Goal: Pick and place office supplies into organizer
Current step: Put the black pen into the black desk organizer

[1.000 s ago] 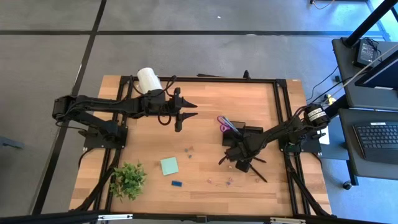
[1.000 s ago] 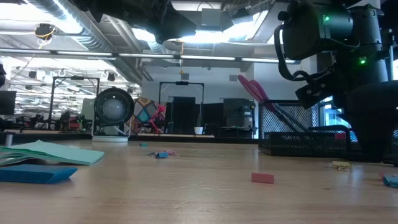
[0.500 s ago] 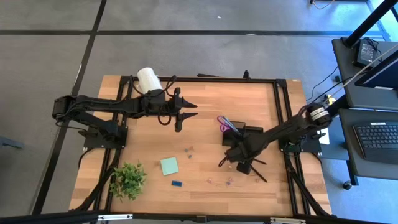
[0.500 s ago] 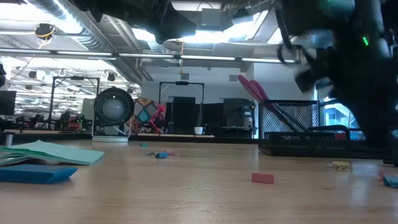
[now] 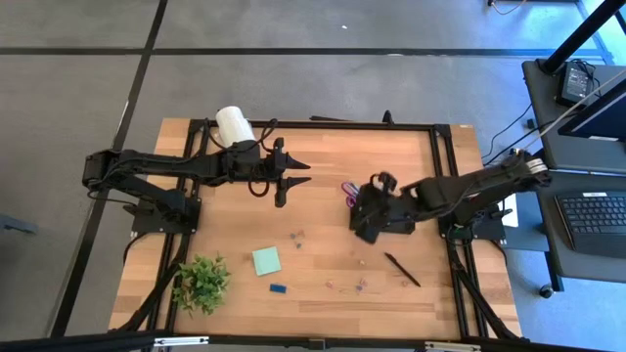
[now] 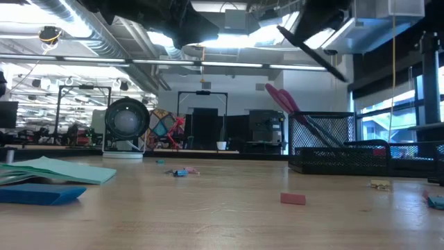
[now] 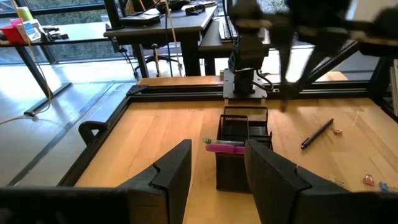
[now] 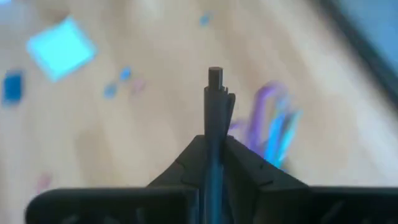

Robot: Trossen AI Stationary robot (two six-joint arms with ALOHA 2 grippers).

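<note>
My right gripper (image 5: 370, 208) hangs over the black mesh organizer (image 7: 239, 138), shut on a dark pen (image 8: 214, 99). The arm covers most of the organizer in the high view. Purple-handled scissors (image 5: 349, 191) stand in the organizer, handles up (image 6: 281, 97). A second black pen (image 5: 401, 269) lies on the table near the right edge. Also lying flat are the light green notepad (image 5: 266, 260), the tiny blue block (image 5: 278, 288) and small clips (image 5: 347, 286). My left gripper (image 5: 298, 174) waits open, high over the table's far middle. My right gripper pinches the dark pen between its two fingers (image 8: 239, 158), part-way along its shaft (image 8: 214, 124). The pen lies along the fingers, and one end (image 8: 214, 74) sticks out past the fingertips. It is lifted clear of the table and hangs slanted (image 6: 312, 47) above the organizer.
A white cylinder (image 5: 234, 125) stands at the far left corner. A small green potted plant (image 5: 201, 284) stands at the near left. More clips (image 5: 296, 237) lie mid-table. A black frame runs around the table's edges.
My right gripper has risen from the table near the two pens and swung toward the far edge, over the organizer, carrying one pen up with it. The other pen has stayed on the table.
</note>
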